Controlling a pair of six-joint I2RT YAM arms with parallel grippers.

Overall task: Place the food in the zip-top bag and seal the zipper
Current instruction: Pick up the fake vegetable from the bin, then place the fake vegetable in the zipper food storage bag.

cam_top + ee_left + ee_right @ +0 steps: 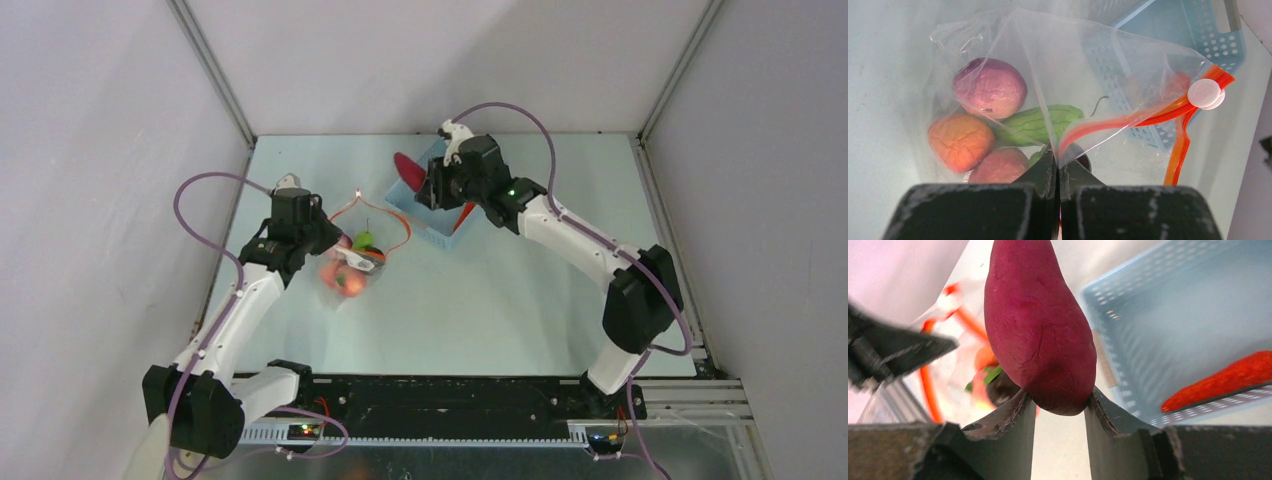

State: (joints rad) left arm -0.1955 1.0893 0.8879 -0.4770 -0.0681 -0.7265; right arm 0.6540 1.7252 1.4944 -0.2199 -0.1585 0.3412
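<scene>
The clear zip-top bag lies left of centre with its mouth open. Its red-orange zipper loops wide and carries a white slider. Inside are a purple round piece, an orange one, a reddish one and an elongated green one. My left gripper is shut on the bag's edge by the zipper. My right gripper is shut on a dark purple-red elongated vegetable, held above the basket's left end.
The light-blue perforated basket stands right of the bag at the table's back. An orange-red elongated piece lies in it. The left arm shows at the left of the right wrist view. White walls enclose the table.
</scene>
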